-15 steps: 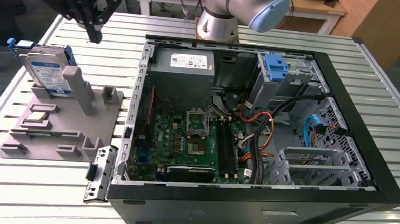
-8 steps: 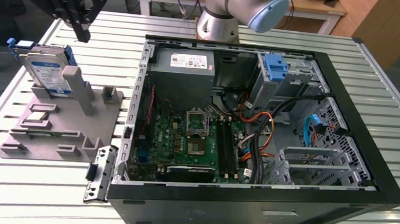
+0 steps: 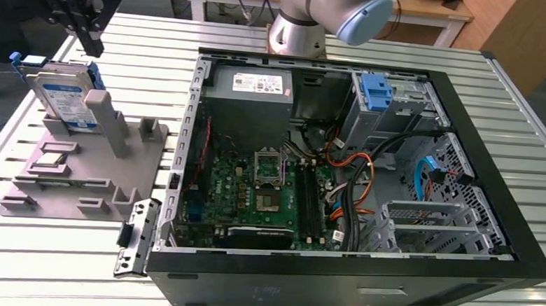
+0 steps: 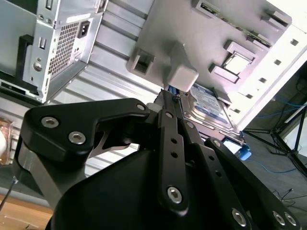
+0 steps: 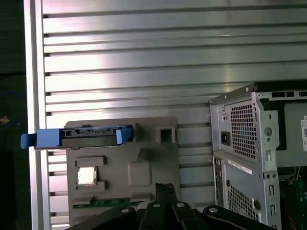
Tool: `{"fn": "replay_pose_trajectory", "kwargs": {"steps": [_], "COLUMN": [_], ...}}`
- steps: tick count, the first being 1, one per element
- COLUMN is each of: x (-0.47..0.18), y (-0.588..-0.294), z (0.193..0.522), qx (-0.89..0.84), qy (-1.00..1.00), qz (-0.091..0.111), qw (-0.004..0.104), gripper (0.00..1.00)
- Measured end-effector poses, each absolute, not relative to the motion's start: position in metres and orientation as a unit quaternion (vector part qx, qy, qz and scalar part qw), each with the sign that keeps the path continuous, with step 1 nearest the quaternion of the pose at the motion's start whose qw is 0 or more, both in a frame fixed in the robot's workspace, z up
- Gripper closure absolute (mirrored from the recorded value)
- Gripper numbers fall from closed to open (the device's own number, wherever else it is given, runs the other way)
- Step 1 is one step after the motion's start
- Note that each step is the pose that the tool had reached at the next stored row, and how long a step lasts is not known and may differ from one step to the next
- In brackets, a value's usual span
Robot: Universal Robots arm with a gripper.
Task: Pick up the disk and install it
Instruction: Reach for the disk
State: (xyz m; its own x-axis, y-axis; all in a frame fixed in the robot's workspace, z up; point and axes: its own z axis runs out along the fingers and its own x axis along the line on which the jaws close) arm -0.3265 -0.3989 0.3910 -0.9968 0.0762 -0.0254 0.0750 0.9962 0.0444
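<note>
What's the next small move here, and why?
Probably slide the gripper sideways until it is over the disk. The disk stands on edge in the grey holder, untouched, and the gripper hangs above and off to one side of it.

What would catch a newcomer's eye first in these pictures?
The open black computer case takes up most of the slatted table, with its green motherboard exposed. At the exterior view's left, the disk stands on edge in a grey fixture, with the gripper hovering just above it.
</note>
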Motion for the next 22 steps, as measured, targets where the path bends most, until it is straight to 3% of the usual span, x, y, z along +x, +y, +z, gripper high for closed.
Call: {"fn": "replay_pose_trajectory", "kwargs": {"steps": [22], "x": [-0.361], "y": [-0.399], "z": [0.388], "qx": [0.038], "qy": [0.999], "qz": [0.022], "qw": [0.013], "gripper": [0.90]}}
